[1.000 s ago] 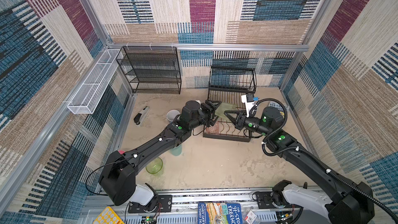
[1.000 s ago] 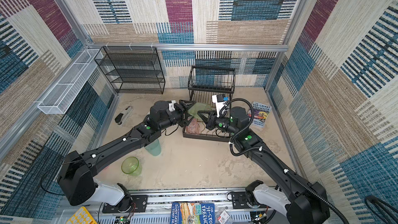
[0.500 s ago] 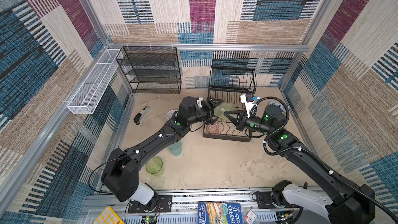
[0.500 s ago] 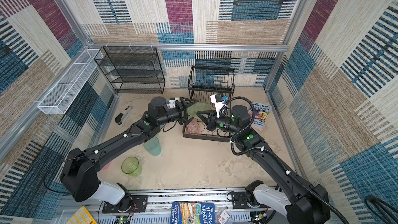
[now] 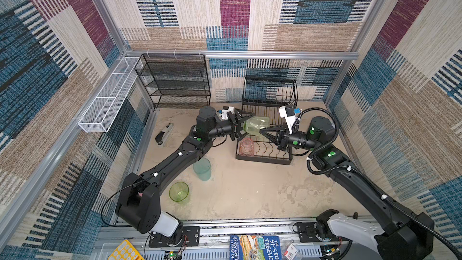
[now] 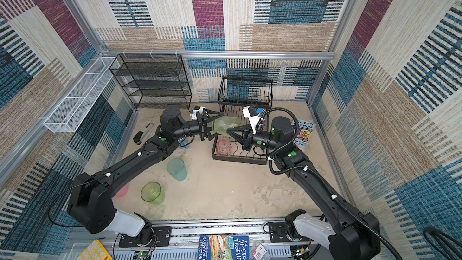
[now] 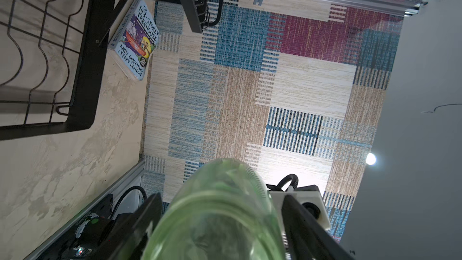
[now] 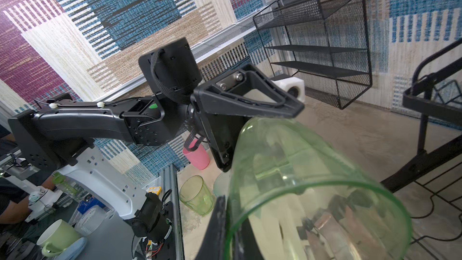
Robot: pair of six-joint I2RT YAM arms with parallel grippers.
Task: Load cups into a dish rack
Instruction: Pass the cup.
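Note:
A translucent green tumbler point(image 5: 256, 126) point(image 6: 225, 125) lies sideways in the air above the black wire dish rack point(image 5: 265, 156) point(image 6: 237, 160). My right gripper point(image 5: 261, 131) point(image 8: 230, 221) is shut on its rim. My left gripper point(image 5: 248, 126) point(image 7: 220, 208) is open, its jaws straddling the tumbler's base end point(image 7: 220, 221) with small gaps on both sides. A peach-pink cup point(image 5: 247, 147) point(image 6: 223, 147) sits in the rack's lower tray. On the table stand a teal tumbler point(image 5: 202, 168), another green tumbler point(image 5: 179, 191) and an opaque pink cup point(image 6: 121, 191) point(image 8: 196, 157).
A black mesh shelf unit point(image 5: 175, 81) stands at the back left, beside a white mesh basket point(image 5: 107, 98) on the left wall. A dark stapler-like object point(image 5: 163, 133) lies left of my left arm. A book point(image 6: 303, 131) lies right of the rack.
My left arm has risen a little at the tumbler's base end. My right gripper has risen a little at the tumbler's rim. The tumbler has stayed over the rack.

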